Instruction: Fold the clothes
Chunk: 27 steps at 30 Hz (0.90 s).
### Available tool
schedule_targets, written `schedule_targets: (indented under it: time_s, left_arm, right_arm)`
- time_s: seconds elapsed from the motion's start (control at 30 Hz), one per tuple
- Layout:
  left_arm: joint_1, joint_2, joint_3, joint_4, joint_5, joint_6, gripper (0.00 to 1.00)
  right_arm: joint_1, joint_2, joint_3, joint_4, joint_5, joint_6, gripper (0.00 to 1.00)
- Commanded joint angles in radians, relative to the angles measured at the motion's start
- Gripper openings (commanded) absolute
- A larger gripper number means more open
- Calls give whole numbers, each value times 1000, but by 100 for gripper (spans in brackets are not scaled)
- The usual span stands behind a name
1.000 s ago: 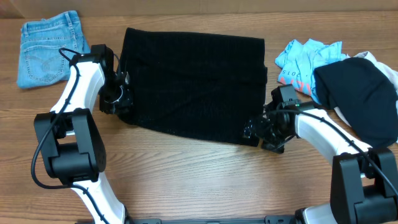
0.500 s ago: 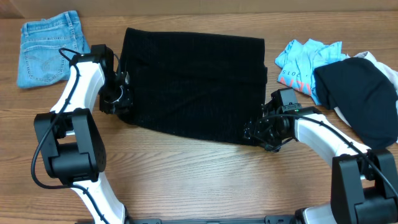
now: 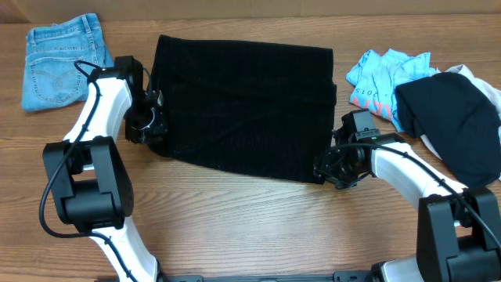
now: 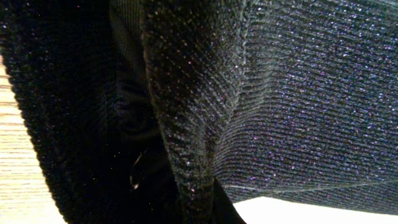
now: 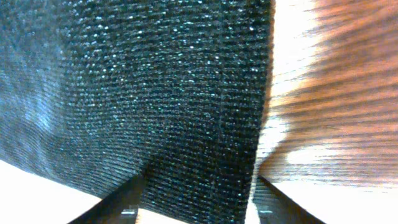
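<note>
- Centrally, black knit garment (image 3: 243, 106) lay spread on the wooden table (image 3: 235, 227).
- Left gripper (image 3: 147, 124) sat at its left edge; cloth filled the wrist view, so jaw state could not be told.
- Right gripper (image 3: 333, 166) was at the near right corner, fingers (image 5: 127, 205) apart, straddling the hem.

knit cloth (image 3: 243, 102) 1 | jeans (image 3: 59, 59) 1 | blue shirt (image 3: 380, 74) 1 | dark top (image 3: 454, 125) 1

My overhead camera looks down at a slant on the black garment (image 3: 243, 106). The left wrist camera sits very close at its left edge, the right wrist camera at its lower-right corner; all three share its fabric.
</note>
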<state>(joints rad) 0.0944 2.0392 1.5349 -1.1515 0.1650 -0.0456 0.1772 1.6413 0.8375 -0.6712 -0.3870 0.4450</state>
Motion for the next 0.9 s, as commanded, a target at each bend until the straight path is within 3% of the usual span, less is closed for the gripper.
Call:
schedule_targets:
  time_s: [0.0,0.07,0.2,0.4,0.57,0.7,0.87]
  left_arm:
    - [10,0,0,-3,8,-3,8]
    - [10,0,0,-3,8,-3,8]
    - [10,0,0,-11,8,-3,4]
    - [10,-5,50,-163,70,-7,4]
    - [10,-93,137,-242,87,-46,4]
    - [10,-157,139,-242,-93,-162,4]
    - [10,-158,139,-246,-140,-184,5]
  right_arm:
    - [-3,3,3,5,-26,-3,29]
    - [-2,3,3,1,-26,0,27]
    - [-3,-8,16,-23,-26,3,4]
    - [-5,-163,23,-120,-9,35,4]
    - [-12,-360,32,-230,212,150,4]
    - [-58,-379,74,-336,312,196,4]
    - [-80,-379,101,-409,396,245,4]
